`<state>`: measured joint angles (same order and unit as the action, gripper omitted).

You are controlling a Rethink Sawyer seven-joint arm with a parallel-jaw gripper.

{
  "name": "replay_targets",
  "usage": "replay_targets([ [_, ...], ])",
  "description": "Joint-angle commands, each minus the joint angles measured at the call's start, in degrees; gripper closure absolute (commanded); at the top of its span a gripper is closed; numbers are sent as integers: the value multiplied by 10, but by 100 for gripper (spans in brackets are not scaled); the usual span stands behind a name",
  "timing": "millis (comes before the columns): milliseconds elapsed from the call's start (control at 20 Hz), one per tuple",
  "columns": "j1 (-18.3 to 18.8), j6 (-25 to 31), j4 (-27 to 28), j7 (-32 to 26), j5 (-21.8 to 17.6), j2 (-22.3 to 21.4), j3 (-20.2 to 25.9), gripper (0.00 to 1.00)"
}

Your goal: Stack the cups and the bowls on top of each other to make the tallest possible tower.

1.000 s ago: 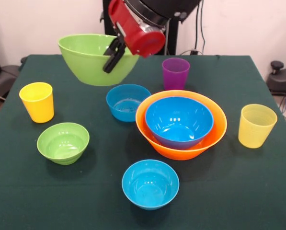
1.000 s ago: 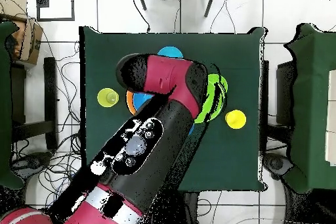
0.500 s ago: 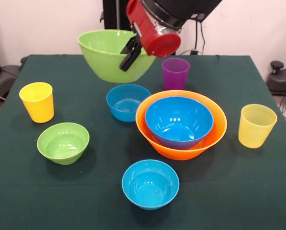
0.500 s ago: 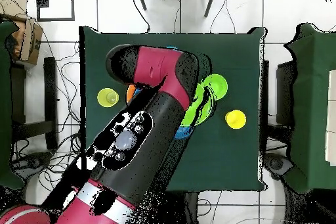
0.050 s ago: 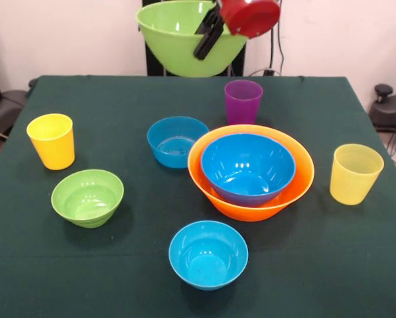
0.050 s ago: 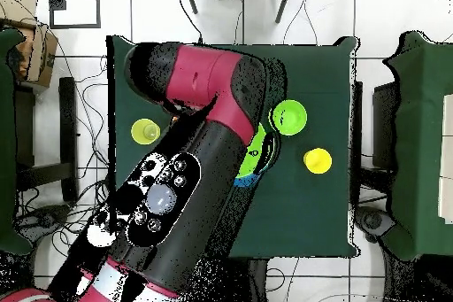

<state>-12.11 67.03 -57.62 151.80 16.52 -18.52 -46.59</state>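
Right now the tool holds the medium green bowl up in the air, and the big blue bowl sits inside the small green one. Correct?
Not quite. The tool does hold the medium green bowl up in the air, but the big blue bowl sits inside the orange bowl, not the small green one. The small green bowl is empty, apart on the table. The front view shows it.

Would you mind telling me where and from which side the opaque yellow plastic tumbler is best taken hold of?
Grip the opaque yellow plastic tumbler by its rim, coming straight down from above. It stands upright with its open mouth up on the green-covered table, apart from the small green plastic bowl, so one finger can probably slip inside and one outside the thin wall. Its sides taper downward, so a side grip might slip.
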Motion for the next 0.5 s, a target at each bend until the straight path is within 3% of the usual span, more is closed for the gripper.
replay_targets([
  [50,21,91,97,106,21,28,32,100],
  [200,32,112,137,123,29,48,23,100],
  [500,43,92,171,148,41,83,6,100],
])
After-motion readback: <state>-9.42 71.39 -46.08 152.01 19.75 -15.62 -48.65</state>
